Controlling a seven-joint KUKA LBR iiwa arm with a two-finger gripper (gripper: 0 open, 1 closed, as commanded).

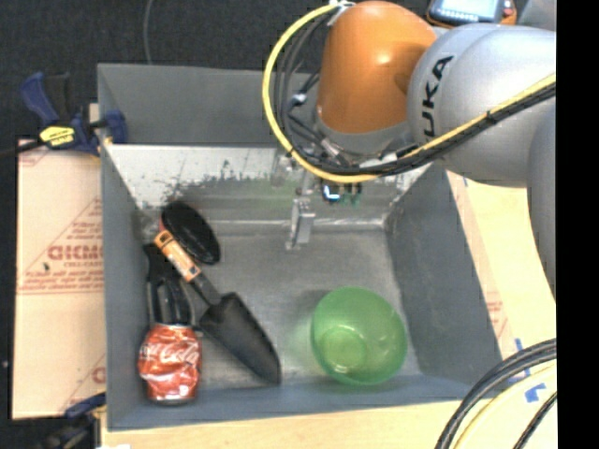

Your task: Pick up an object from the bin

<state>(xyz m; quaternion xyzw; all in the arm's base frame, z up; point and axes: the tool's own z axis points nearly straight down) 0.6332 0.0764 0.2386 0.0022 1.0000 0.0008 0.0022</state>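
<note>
Right now your gripper (299,232) hangs under the orange wrist cover (374,64) at about 12 o'clock from the middle of the grey bin (440,279), over bare floor close to the far wall. You cannot tell from this view whether the pincer is released or clenched, and nothing shows in its grasp.

Two things lie closest to it. At about 10 o'clock you have a black oval piece (192,232), glossy and rounded, lying flat near the far-left corner. At about 4 o'clock sits a green bowl (358,337), translucent plastic, round, upright with its mouth up, close to the near wall.

Along the left side, a black trowel (241,337) lies slantwise, its pointed blade at about 7 o'clock and its copper-coloured handle (178,253) running up toward 10 o'clock, the end just beside the oval piece. Next to that handle, at about 9 o'clock, lies a dark handled tool (164,296) against the left wall; its kind is hard to make out. At about 8 o'clock, in the near-left corner, is a crushed red Coca-Cola can (170,363), touching the dark tool's lower end.

Count them: one oval piece, one bowl, one trowel, one dark tool, one can, five things altogether, all well apart from the gripper.
</note>
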